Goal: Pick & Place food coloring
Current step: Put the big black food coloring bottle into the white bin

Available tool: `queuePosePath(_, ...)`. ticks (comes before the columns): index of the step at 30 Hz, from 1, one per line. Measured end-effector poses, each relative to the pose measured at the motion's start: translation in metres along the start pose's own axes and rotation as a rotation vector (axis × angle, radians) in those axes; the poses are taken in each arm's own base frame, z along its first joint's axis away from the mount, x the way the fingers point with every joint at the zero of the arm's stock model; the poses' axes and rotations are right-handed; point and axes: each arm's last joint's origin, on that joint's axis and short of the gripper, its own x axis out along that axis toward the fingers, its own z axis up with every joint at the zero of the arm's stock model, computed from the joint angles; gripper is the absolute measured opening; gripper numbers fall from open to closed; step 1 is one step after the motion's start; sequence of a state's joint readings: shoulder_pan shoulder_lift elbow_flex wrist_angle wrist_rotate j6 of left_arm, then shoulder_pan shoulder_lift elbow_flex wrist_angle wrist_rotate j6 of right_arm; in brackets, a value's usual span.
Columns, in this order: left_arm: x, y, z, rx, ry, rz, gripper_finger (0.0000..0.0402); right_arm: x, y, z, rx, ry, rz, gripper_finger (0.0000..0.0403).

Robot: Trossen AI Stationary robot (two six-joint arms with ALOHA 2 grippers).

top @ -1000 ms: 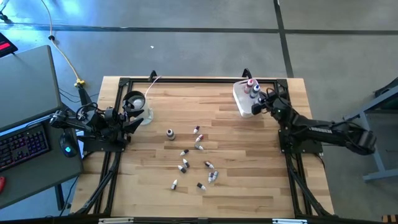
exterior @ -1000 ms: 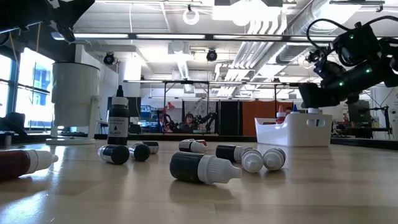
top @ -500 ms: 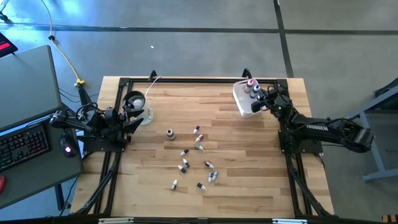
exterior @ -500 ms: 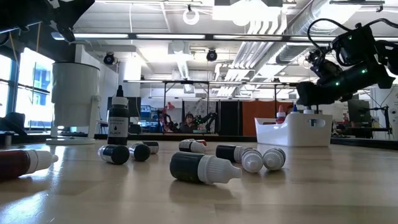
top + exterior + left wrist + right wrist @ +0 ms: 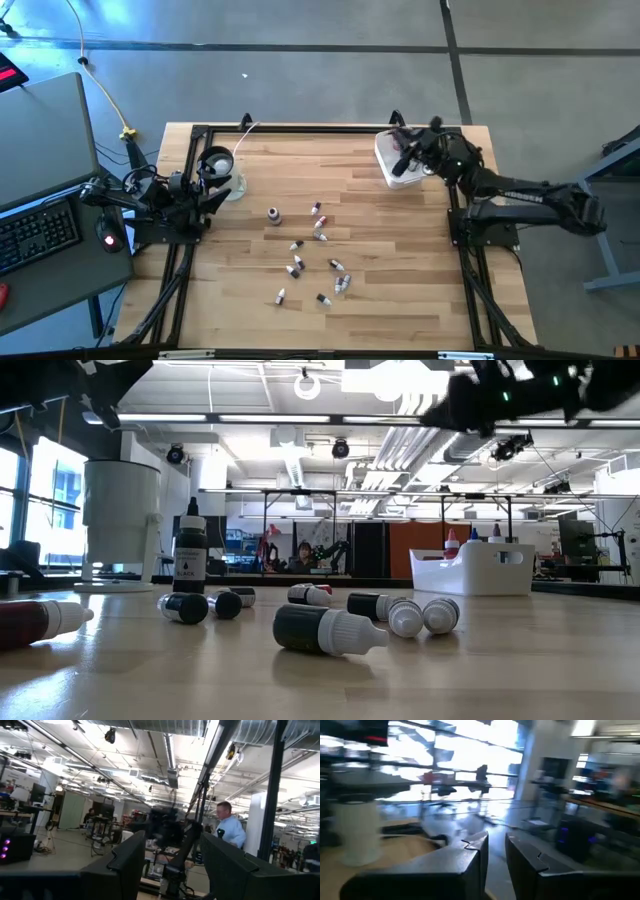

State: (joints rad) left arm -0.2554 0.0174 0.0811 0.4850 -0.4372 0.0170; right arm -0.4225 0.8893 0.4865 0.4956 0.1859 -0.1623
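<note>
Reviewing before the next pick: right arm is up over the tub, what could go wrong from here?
1. The right gripper hangs over the white tub; swinging low could clip it or the bottles standing inside.
2. The loose bottles lie close together on their sides, so a grasp may roll or nudge neighbours.

You have a white tub [image 5: 392, 160] at the table's [image 5: 400, 280] far right and a white cylindrical device with a black rim at far left. A keyboard [image 5: 35, 235] sits on the side desk.
</note>
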Motion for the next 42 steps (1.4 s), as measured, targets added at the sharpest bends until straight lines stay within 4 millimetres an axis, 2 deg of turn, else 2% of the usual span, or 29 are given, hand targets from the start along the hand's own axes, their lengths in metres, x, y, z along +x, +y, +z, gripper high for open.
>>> queuePosePath(2, 0.0, 0.0, 0.0, 0.002, 0.001, 0.013, 0.0186, 0.009, 0.019, 0.013, -0.008, 0.033, 0.105, 0.0059)
queuePosePath(4, 0.0, 0.001, -0.001, 0.009, 0.014, 0.019, 0.0186, 0.019, 0.04, 0.017, -0.052, 0.071, 0.194, 0.0059)
queuePosePath(9, 0.0, 0.0, -0.007, 0.034, 0.064, 0.009, 0.0186, 0.04, 0.086, 0.002, -0.205, 0.141, 0.367, 0.0059)
queuePosePath(12, 0.001, -0.001, -0.007, 0.057, 0.08, -0.004, 0.0186, 0.048, 0.099, 0.003, -0.235, 0.153, 0.335, 0.0059)
queuePosePath(16, 0.012, -0.005, 0.003, 0.098, 0.156, -0.004, 0.0186, 0.05, 0.105, 0.023, -0.22, 0.108, 0.282, 0.0059)
queuePosePath(20, 0.032, -0.013, 0.016, 0.189, 0.321, 0.056, 0.0186, 0.041, 0.107, 0.04, -0.163, 0.069, 0.321, 0.0059)
queuePosePath(24, 0.054, -0.022, 0.019, 0.274, 0.52, 0.081, 0.0186, 0.03, 0.108, 0.034, -0.117, 0.196, 0.362, 0.0059)
queuePosePath(27, 0.069, -0.029, 0.007, 0.315, 0.645, 0.099, 0.0186, 0.022, 0.11, 0.021, -0.075, 0.356, 0.38, 0.0059)
queuePosePath(30, 0.078, -0.033, -0.016, 0.319, 0.731, 0.175, 0.0186, 0.017, 0.113, 0.009, -0.036, 0.444, 0.345, 0.0059)
queuePosePath(35, 0.085, -0.034, -0.046, 0.191, 0.805, 0.346, 0.0186, 0.009, 0.116, -0.011, -0.038, 0.453, 0.299, 0.0059)
queuePosePath(42, 0.087, -0.038, -0.071, 0.077, 0.905, 0.359, 0.0186, 0.003, 0.121, -0.021, -0.03, 0.415, 0.323, 0.0059)
